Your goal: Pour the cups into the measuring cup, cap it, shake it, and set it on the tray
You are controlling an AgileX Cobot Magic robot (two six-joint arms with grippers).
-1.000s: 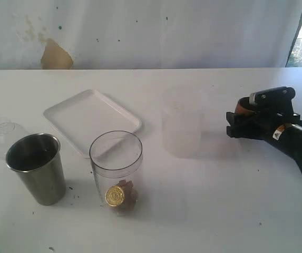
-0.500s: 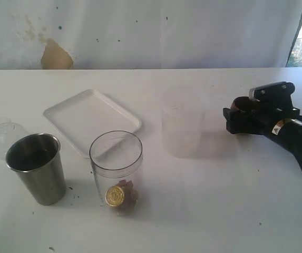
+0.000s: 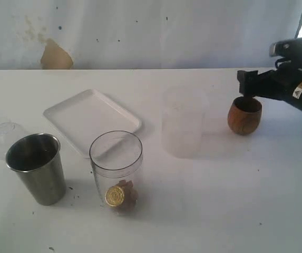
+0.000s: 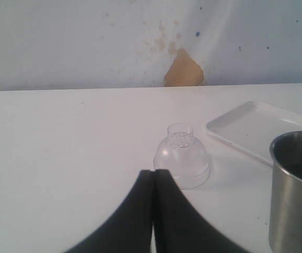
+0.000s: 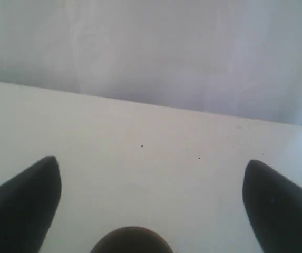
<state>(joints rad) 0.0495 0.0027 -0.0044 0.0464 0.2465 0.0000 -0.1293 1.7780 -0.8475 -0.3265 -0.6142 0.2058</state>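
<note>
The brown wooden cup (image 3: 244, 116) stands upright on the table at the right; only its rim (image 5: 132, 240) shows in the right wrist view. My right gripper (image 3: 249, 84) (image 5: 151, 164) hangs just above and behind it, open, with nothing between the fingers. The steel tumbler (image 3: 36, 167) (image 4: 295, 195) stands at the front left. The clear measuring cup (image 3: 116, 168) stands beside it, uncapped, with a gold coin (image 3: 115, 196) and brown bits at the bottom. The white tray (image 3: 91, 118) (image 4: 256, 129) lies behind them. My left gripper (image 4: 154, 173) is shut and empty, held up over the table, well short of the clear domed lid (image 4: 182, 158) (image 3: 4, 136).
A frosted translucent cup (image 3: 181, 124) stands between the tray and the wooden cup. A white wall with a tan patch (image 3: 56, 55) runs behind the table's far edge. The left arm does not show in the exterior view.
The right gripper opened off the wooden cup, which now stands free on the table, and lifted up and to the right. The left gripper stayed shut and still.
</note>
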